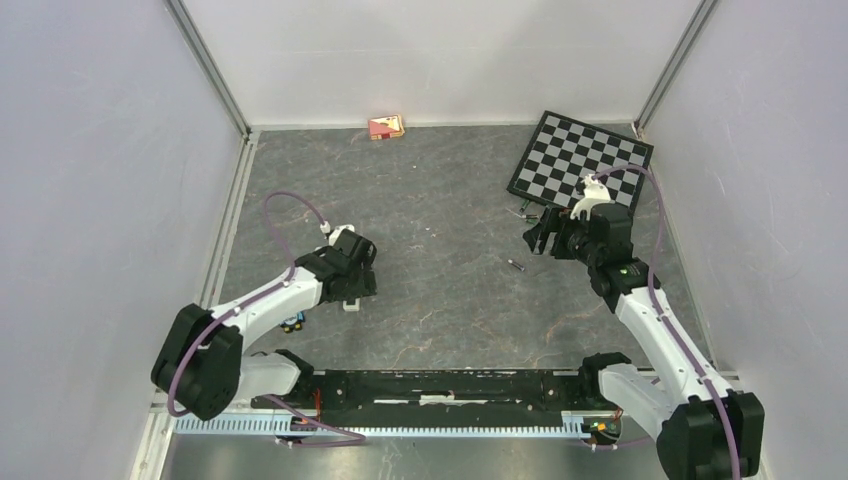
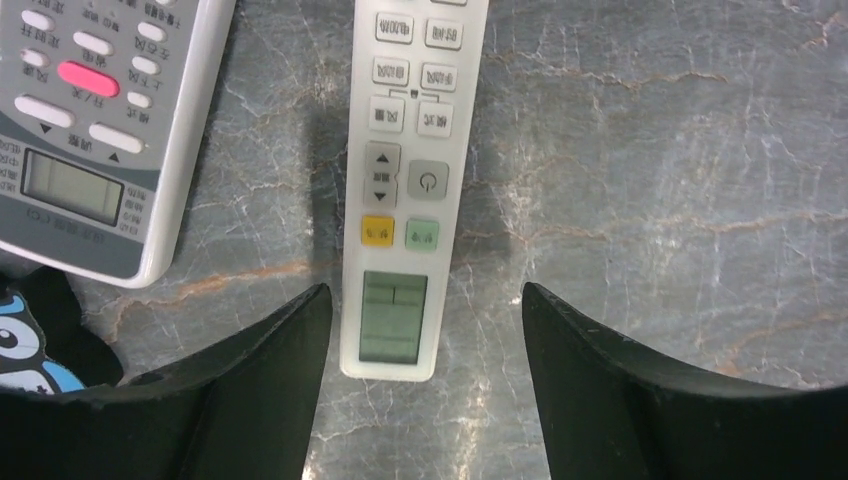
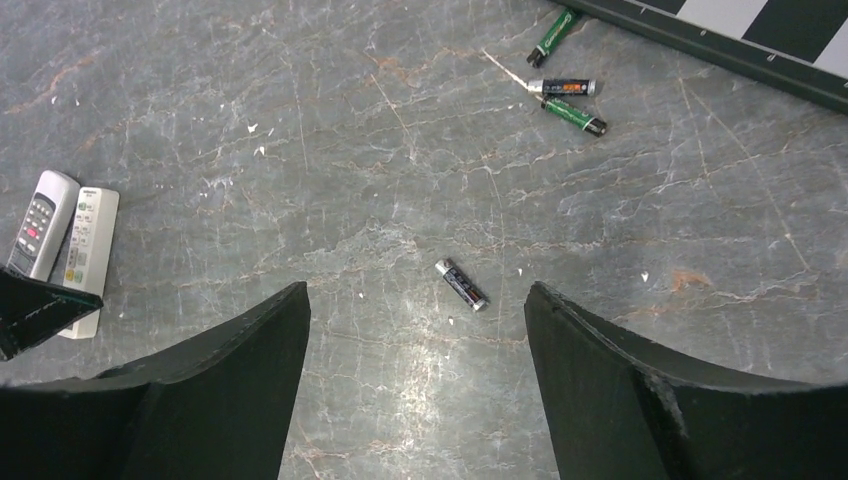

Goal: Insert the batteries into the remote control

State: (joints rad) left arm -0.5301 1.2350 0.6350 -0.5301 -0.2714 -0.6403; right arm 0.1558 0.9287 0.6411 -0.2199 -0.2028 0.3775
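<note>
The left end effector (image 2: 425, 292) is spread astride the slim white remote (image 2: 410, 150). The right end effector (image 3: 415, 290) is spread above a lone battery (image 3: 461, 284), with three more batteries (image 3: 565, 88) at one o'clock.

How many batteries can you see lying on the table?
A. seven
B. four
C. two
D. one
B: three batteries lie bunched close to the edge of the checkered board, and one more battery lies all alone, away from them.
</note>
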